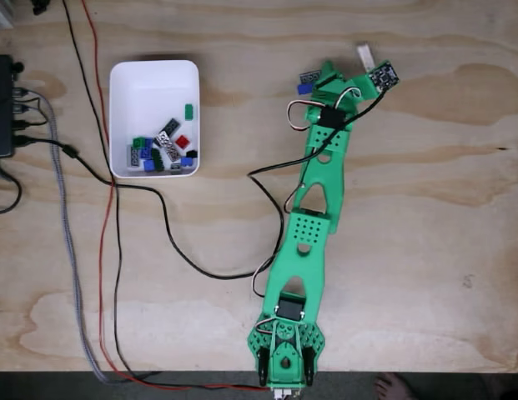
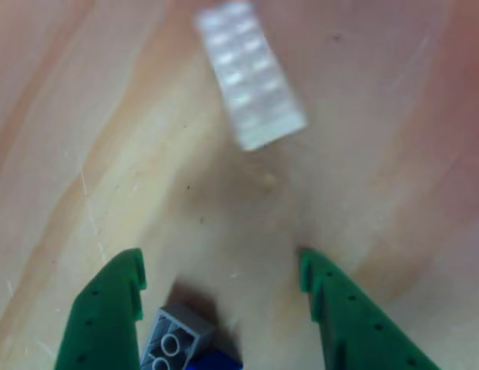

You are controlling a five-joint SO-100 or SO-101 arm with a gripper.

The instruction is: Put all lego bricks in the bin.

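The claw (image 2: 220,277) stands apart over the counter (image 2: 378,154); a grey brick (image 2: 173,343) lies just inside its left finger, a white plate (image 2: 251,73) ahead.

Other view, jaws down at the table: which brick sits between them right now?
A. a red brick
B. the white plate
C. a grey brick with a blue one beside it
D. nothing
C: the grey brick lies by the left green finger with a blue brick against it, jaws part open; the white plate lies ahead, outside the gripper.
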